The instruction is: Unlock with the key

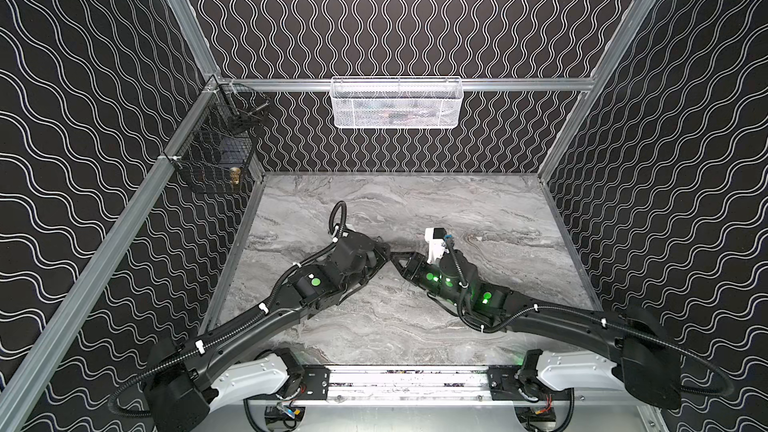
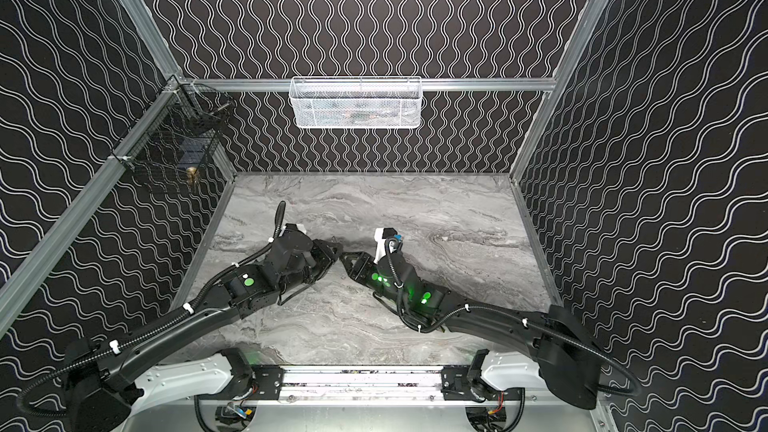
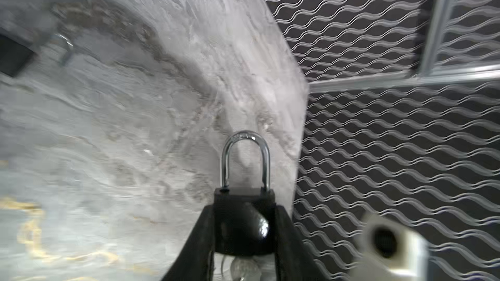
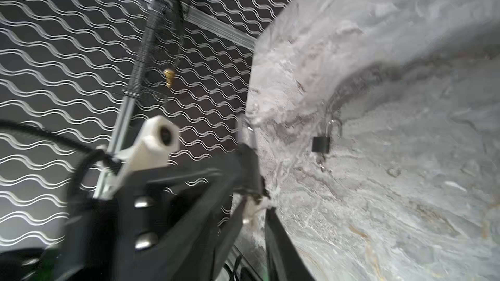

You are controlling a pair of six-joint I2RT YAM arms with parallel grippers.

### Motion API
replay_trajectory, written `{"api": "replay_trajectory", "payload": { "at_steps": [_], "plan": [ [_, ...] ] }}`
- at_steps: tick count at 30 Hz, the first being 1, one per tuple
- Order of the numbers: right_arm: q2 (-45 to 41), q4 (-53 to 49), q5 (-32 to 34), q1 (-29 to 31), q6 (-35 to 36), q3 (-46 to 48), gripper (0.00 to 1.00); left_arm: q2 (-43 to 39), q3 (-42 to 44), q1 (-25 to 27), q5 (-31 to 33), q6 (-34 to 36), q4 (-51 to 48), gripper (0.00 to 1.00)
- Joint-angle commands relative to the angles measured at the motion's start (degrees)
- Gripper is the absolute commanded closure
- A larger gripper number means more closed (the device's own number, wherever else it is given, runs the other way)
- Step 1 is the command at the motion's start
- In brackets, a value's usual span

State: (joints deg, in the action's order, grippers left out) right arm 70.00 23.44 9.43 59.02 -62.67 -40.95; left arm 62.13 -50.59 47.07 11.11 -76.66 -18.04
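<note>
L claw (image 3: 243,209) clamps padlock (image 3: 238,225) body; R claw (image 4: 257,206) part-open, grip on key (image 3: 242,267) unclear.

Both top views are looking steeply down from high over the near edge of the table (image 1: 415,338), facing the back wall (image 1: 395,14) and sharing almost the same scene. The left wrist camera is peering close over the left tool (image 3: 243,209) and its held padlock (image 3: 238,225), while the right wrist camera is facing back at it from nearby; both are catching the loose padlock (image 4: 320,144).
</note>
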Motion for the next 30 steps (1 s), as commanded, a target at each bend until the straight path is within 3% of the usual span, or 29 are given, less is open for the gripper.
{"api": "replay_trajectory", "payload": {
  "at_steps": [1, 7, 14, 21, 27, 30],
  "plan": [
    [-3.7, 1.8, 1.6, -0.5, 4.4, 1.5, 0.55, -1.8, 0.7, -0.8, 2.1, 13.4, -3.7, 1.00],
    [-7.8, -14.9, -6.9, -6.5, 12.5, -5.3, 0.33, -5.2, 1.9, -1.4, 3.4, 35.6, -3.7, 1.00],
    [-3.4, -38.0, -15.5, -14.0, 26.8, -19.5, 0.19, -11.1, 11.9, -1.4, 0.9, 55.1, 6.9, 1.00],
    [4.6, -50.4, -23.5, -17.8, 37.6, -29.0, 0.14, -11.6, 19.8, -1.4, -4.2, 66.6, 21.0, 1.00],
    [12.1, -55.6, -27.8, -17.9, 43.3, -36.8, 0.13, -11.5, 24.4, -1.3, -8.6, 72.4, 31.5, 1.00],
    [15.4, -57.0, -28.5, -17.9, 44.3, -39.8, 0.13, -11.7, 24.8, -1.4, -7.7, 73.0, 32.6, 1.00]
  ]
}}
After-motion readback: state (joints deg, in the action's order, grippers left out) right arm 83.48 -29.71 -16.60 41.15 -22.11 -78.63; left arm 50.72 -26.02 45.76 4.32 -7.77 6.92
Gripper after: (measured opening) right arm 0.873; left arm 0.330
